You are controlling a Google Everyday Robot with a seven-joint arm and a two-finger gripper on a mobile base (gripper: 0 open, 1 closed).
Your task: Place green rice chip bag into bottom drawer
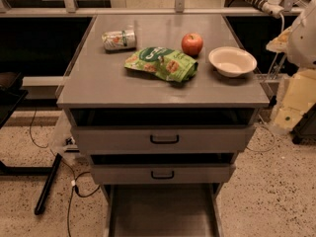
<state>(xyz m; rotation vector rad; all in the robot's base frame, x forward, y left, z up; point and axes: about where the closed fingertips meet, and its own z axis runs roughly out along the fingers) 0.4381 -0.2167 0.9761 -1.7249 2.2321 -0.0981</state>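
The green rice chip bag [162,63] lies flat on the grey cabinet top [108,83], near the middle, logo up. The bottom drawer [160,214] is pulled out towards me below the two upper drawers, and its grey tray shows nothing inside. Part of my white arm [302,31] shows at the right edge, beside and above the cabinet's right side, well apart from the bag. My gripper itself is in view, open.
A red apple [192,44] sits just behind the bag on the right. A white bowl [232,61] is at the right edge, and a small green-and-white can [119,39] lies at the back left. The two upper drawers [164,139] have black handles. Cables [74,184] lie on the floor at left.
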